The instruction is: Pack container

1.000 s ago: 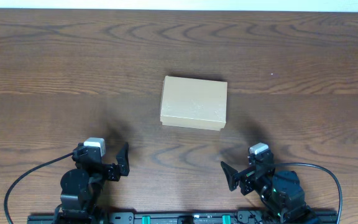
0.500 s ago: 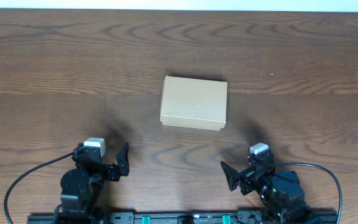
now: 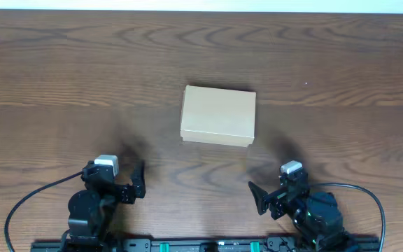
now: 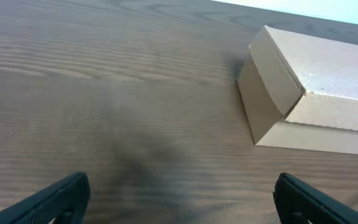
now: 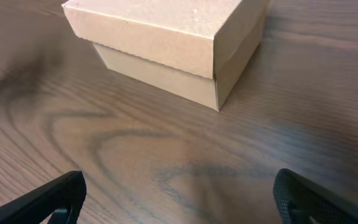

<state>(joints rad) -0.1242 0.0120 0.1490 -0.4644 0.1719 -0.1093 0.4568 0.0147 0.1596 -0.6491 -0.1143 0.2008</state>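
The container (image 3: 218,116) is a tan cardboard box with its lid down, sitting mid-table. In the left wrist view the container (image 4: 319,87) lies ahead and to the right; in the right wrist view the container (image 5: 166,43) lies ahead, slightly left. My left gripper (image 3: 114,171) rests near the front edge, left of the box and well short of it, and my left gripper (image 4: 180,190) is open over bare wood. My right gripper (image 3: 280,183) sits at the front right, and my right gripper (image 5: 179,186) is open too. Neither holds or touches anything.
The dark wooden table (image 3: 61,84) stretches around the box on every side. Black cables (image 3: 26,203) loop from both arm bases along the front edge. A pale strip (image 3: 201,4) borders the table's far edge.
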